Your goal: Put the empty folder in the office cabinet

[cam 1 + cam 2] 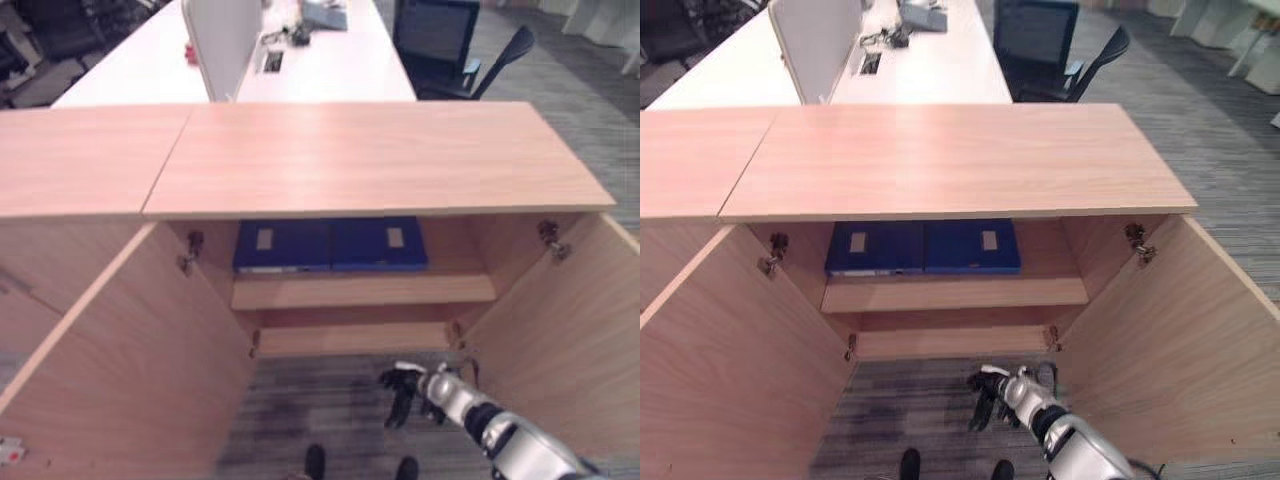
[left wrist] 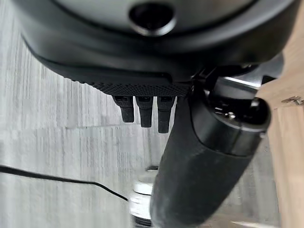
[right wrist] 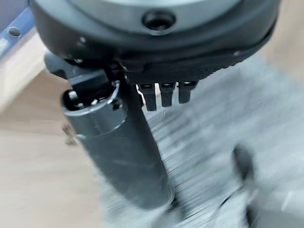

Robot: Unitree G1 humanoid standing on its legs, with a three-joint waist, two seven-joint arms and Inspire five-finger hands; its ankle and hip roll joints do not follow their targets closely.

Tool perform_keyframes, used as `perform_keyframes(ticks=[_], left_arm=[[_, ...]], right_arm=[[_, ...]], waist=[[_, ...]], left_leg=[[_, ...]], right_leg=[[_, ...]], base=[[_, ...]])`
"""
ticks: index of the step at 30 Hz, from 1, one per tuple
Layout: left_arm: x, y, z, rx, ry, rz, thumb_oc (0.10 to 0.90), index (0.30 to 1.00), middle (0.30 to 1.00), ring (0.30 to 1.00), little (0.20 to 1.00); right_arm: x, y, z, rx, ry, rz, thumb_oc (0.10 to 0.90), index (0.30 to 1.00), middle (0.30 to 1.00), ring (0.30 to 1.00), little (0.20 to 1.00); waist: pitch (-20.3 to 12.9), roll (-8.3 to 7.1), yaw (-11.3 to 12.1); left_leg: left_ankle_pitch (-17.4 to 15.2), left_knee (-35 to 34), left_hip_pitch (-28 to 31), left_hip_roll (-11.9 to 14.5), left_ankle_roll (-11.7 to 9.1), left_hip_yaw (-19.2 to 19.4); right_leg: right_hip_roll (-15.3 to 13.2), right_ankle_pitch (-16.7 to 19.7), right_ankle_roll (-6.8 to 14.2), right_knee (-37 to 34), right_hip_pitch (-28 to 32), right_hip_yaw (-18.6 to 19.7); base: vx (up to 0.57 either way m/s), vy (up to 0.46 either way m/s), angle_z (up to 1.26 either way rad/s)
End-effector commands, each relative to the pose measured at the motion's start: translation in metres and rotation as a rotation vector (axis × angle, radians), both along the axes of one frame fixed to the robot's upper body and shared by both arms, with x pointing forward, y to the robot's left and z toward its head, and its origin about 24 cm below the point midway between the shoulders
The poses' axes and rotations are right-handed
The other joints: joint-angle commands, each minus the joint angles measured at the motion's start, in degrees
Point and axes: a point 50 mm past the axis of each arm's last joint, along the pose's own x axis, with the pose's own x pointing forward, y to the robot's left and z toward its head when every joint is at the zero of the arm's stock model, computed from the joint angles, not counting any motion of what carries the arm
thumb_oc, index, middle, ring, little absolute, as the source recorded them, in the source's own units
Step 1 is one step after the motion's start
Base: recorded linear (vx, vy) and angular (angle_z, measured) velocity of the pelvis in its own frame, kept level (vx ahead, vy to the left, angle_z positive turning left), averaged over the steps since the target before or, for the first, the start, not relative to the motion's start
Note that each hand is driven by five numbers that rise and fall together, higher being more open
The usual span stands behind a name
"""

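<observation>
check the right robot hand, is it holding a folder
No, the right robot hand hangs empty over the carpet; both blue folders lie on the cabinet shelf.

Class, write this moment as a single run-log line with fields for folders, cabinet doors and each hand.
folders: two blue folders flat on upper shelf | cabinet doors: open | right hand: open, empty, low before cabinet | left hand: open, empty

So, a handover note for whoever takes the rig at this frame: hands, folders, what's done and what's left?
Right hand: low in front of the open cabinet, fingers relaxed and hanging, holding nothing.
Left hand: over the floor beside a door, fingers straight, holding nothing.
Folders: two blue folders lie side by side on the upper shelf.
Done: judging by this, the folder is in the cabinet; which one is the empty one cannot be told.
Left: both doors stand open; shut them if wanted.
</observation>
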Motion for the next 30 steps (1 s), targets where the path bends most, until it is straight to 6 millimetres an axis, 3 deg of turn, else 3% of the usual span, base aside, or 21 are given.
perform_keyframes(ticks=[1,2,4,9,10,11,12,13,14,15,19,21,22,28,30], left_arm=[[-0.012,0.009,0.002,0.033,0.110,-0.065,0.800,0.900,0.900,0.900,0.900],[-0.012,0.009,0.002,0.034,0.111,-0.065,0.800,0.900,0.900,0.900,0.900],[-0.001,0.020,0.006,0.083,0.114,-0.180,0.800,0.900,0.900,0.900,0.900],[0.018,0.023,0.008,0.112,0.058,-0.280,0.800,0.900,0.900,0.900,0.900],[0.028,0.022,0.009,0.120,0.017,-0.288,0.800,0.900,0.900,0.900,0.900],[0.028,0.022,0.009,0.119,0.017,-0.288,0.800,0.900,0.900,0.900,0.900],[0.030,0.020,0.008,0.123,-0.003,-0.281,0.800,0.900,0.900,0.900,0.900],[0.029,0.019,0.008,0.122,-0.002,-0.282,0.800,0.900,0.900,0.900,0.900],[0.028,0.017,0.007,0.120,-0.015,-0.268,0.800,0.900,0.900,0.900,0.900],[0.028,0.016,0.007,0.119,-0.014,-0.269,0.800,0.900,0.900,0.900,0.900],[0.022,0.009,0.004,0.094,-0.011,-0.229,0.800,0.900,0.900,0.900,0.900],[0.021,0.007,0.004,0.083,-0.010,-0.224,0.800,0.900,0.900,0.900,0.900],[0.022,0.008,0.004,0.085,-0.016,-0.219,0.800,0.900,0.900,0.900,0.900],[0.038,0.002,0.005,0.077,-0.076,-0.248,0.800,0.900,0.900,0.900,0.900],[0.046,0.000,0.005,0.070,-0.105,-0.252,0.800,0.900,0.900,0.900,0.900]], right_arm=[[0.022,-0.025,0.016,0.009,-0.091,-0.132,0.800,0.900,0.900,0.900,0.900],[0.022,-0.024,0.015,0.009,-0.090,-0.133,0.800,0.900,0.900,0.900,0.900],[-0.005,-0.032,-0.003,0.012,-0.034,-0.216,0.800,0.900,0.900,0.900,0.900],[-0.031,-0.057,-0.015,-0.002,0.004,-0.380,0.800,0.900,0.900,0.900,0.900],[-0.042,-0.069,-0.019,0.004,0.014,-0.468,0.800,0.900,0.900,0.900,0.900],[-0.042,-0.069,-0.019,0.004,0.014,-0.469,0.800,0.900,0.900,0.900,0.900],[-0.055,-0.080,-0.023,0.015,0.033,-0.554,0.800,0.900,0.900,0.900,0.900],[-0.056,-0.081,-0.023,0.013,0.033,-0.556,0.800,0.900,0.900,0.900,0.900],[-0.065,-0.094,-0.024,0.011,0.041,-0.628,0.800,0.900,0.900,0.900,0.900],[-0.065,-0.094,-0.024,0.010,0.041,-0.628,0.800,0.900,0.900,0.900,0.900],[-0.070,-0.115,-0.021,0.006,0.029,-0.756,0.800,0.900,0.900,0.900,0.900],[-0.073,-0.123,-0.020,-0.013,0.027,-0.774,0.800,0.900,0.900,0.900,0.900],[-0.079,-0.135,-0.018,-0.035,0.027,-0.823,0.800,0.900,0.900,0.900,0.900],[-0.072,-0.160,-0.005,-0.073,-0.046,-0.874,0.800,0.900,0.900,0.900,0.900],[-0.062,-0.177,0.008,-0.120,-0.094,-0.863,0.800,0.900,0.900,0.900,0.900]], waist=[[-0.24,-1.07,-1.32],[-0.27,-1.12,-1.25],[-0.78,-2.48,-2.74],[0.23,-2.84,-4.17],[1.13,-1.76,-4.06],[1.20,-1.72,-4.02],[1.05,-0.10,-3.92],[1.12,0.03,-3.76],[0.62,0.51,-3.85],[0.60,0.51,-3.73],[-1.43,0.35,-4.00],[-2.06,-0.47,-4.18],[-2.49,-1.77,-4.86],[-2.78,-1.51,-6.36],[-3.01,-1.02,-7.30]], left_leg=[[-7.29,-0.28,3.40,-3.28,0.48,-2.40],[-7.30,-0.28,3.40,-3.29,0.49,-2.34],[-7.70,-0.39,4.12,-3.70,0.76,-1.21],[-7.97,-0.39,4.82,-3.86,1.04,0.95],[-7.93,-0.39,5.19,-2.47,0.91,3.14],[-7.96,-0.39,5.28,-2.45,0.90,3.14],[-8.84,-0.36,5.65,-0.19,0.41,5.20],[-9.01,-0.36,5.87,-0.12,0.39,5.27],[-9.20,-0.31,5.61,0.77,0.41,7.01],[-9.25,-0.31,5.65,0.71,0.44,7.09],[-9.80,-0.30,5.28,1.15,0.38,10.81],[-9.92,-0.30,5.44,1.00,0.16,11.71],[-8.36,0.14,5.19,1.59,-0.53,13.80],[-7.69,0.42,4.92,4.64,-1.81,14.98],[-7.31,0.60,5.17,6.61,-2.82,15.94]], right_leg=[[-0.31,5.12,3.20,-0.82,-6.75,-2.80],[-0.31,5.12,3.21,-0.81,-6.78,-2.73],[-0.86,6.20,3.80,-0.92,-7.20,-2.45],[-2.13,7.74,4.81,0.08,-8.40,-3.46],[-4.22,6.32,4.93,2.10,-7.83,-7.92],[-4.21,6.26,4.93,2.17,-7.77,-7.91],[-7.10,3.01,5.12,4.75,-5.27,-10.74],[-7.08,2.77,5.18,5.05,-5.23,-10.63],[-9.65,2.18,5.01,7.54,-3.53,-10.35],[-9.72,2.12,5.08,7.71,-3.65,-10.19],[-14.11,4.94,6.78,8.76,-2.03,-9.04],[-12.49,4.69,6.89,5.63,-0.59,-9.23],[-9.32,4.58,6.12,0.57,0.07,-9.05],[-5.19,3.23,5.09,-1.86,0.08,-7.49],[-2.28,2.04,4.31,-3.63,0.37,-6.31]], base=[[-0.02,0.064,-0.26],[-0.01,0.005,-0.37],[-0.03,-0.001,-0.42],[-0.06,0.025,-0.30],[-0.07,-0.003,-0.51],[-0.10,-0.022,-0.90],[-0.02,-0.017,-0.88],[-0.06,-0.020,-1.09],[-0.04,0.001,-0.85],[-0.04,-0.001,-0.79],[0.05,-0.034,-0.60],[0.08,-0.178,-1.02],[0.06,-0.242,-1.00],[0.04,-0.162,-0.43],[0.03,-0.165,-0.10]])
